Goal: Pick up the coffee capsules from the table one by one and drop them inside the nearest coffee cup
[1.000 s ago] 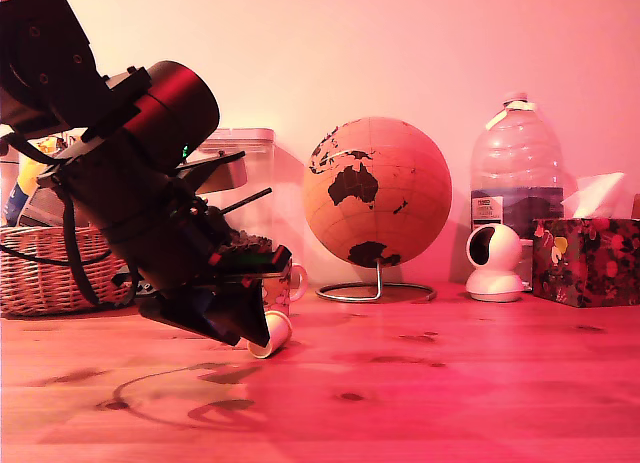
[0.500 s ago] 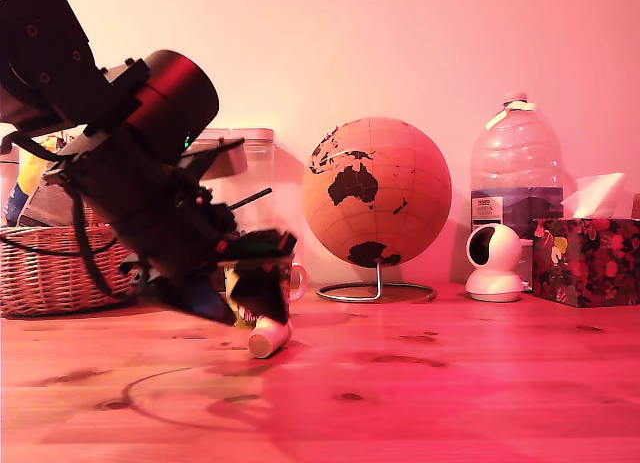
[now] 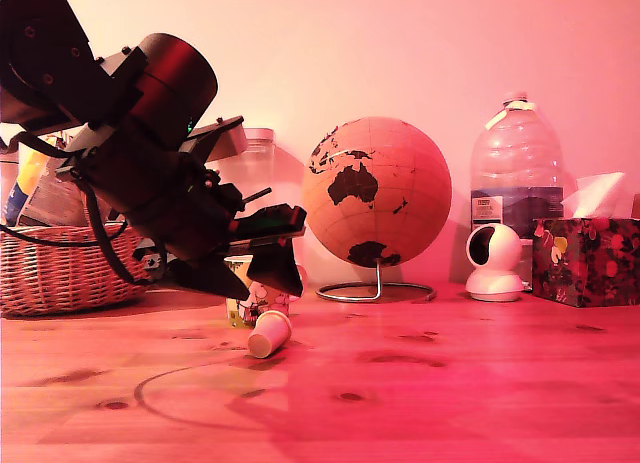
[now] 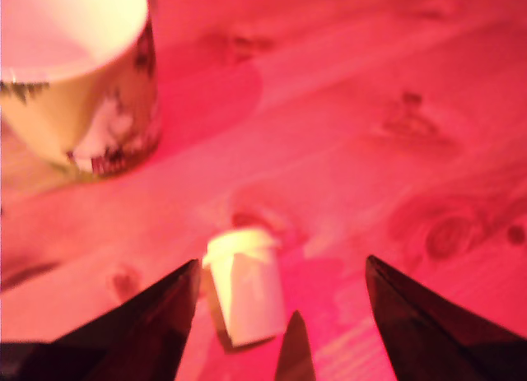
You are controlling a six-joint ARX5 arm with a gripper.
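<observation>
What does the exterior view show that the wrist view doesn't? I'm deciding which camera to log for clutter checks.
Only the exterior view shows the background: the wicker basket, globe, water bottle, small white camera and tissue box, plus the arm's body. Only the wrist view shows the mug's pale interior and both open fingers flanking the capsule. Both show the capsule lying on its side on the table, the printed mug just behind it, and the gripper.

A pale cream capsule [image 3: 269, 334] is lying tipped on the wooden table [image 3: 450, 393], just before the cartoon-printed mug [image 4: 78, 76].
</observation>
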